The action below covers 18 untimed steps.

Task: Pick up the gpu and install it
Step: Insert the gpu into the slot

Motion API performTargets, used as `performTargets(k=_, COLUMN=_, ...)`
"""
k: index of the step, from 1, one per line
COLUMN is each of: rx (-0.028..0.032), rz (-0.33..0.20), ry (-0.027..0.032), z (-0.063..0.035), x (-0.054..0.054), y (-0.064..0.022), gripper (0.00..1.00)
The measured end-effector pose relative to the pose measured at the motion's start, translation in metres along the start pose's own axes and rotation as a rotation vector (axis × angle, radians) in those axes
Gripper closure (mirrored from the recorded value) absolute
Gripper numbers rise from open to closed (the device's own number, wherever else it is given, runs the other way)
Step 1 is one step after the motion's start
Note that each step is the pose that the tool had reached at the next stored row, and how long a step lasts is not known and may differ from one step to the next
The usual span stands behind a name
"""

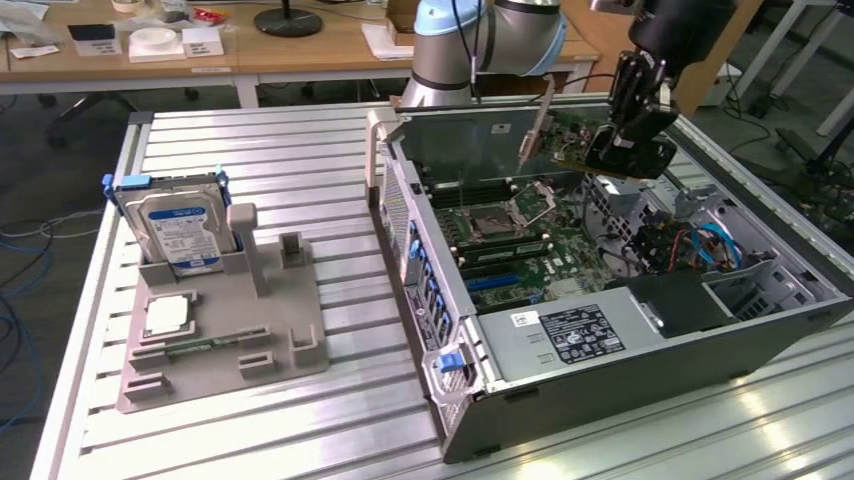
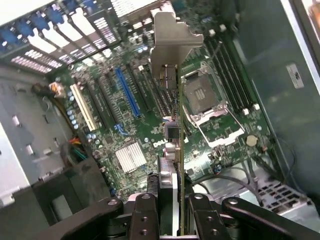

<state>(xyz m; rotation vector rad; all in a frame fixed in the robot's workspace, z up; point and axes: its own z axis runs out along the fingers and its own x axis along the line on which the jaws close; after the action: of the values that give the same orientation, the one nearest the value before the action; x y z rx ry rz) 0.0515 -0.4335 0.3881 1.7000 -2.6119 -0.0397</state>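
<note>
Ribbed aluminium worktop (image 1: 267,150) carries everything, and on it we see the open computer case (image 1: 441,330) with its motherboard (image 2: 125,125) exposed. Beside the case, a grey holder (image 1: 267,330) stands the hard drive (image 1: 180,225) upright. We judge the pickup done: the gpu (image 2: 171,132) hangs edge-down above the motherboard, clamped in the pincer (image 2: 172,220), its metal bracket toward the case's slotted rear wall. It appears clear of every slot, so seating it is not yet done.
</note>
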Motion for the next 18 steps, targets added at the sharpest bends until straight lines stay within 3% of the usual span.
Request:
performTargets(k=7, rx=0.0006, rz=-0.012, ry=-0.0002, z=0.0007, x=-0.0005, y=0.0002, gripper=0.72)
performTargets(k=18, rx=0.011, rz=-0.137, ry=0.0004, z=0.0098, x=-0.0009, y=0.0004, gripper=0.72)
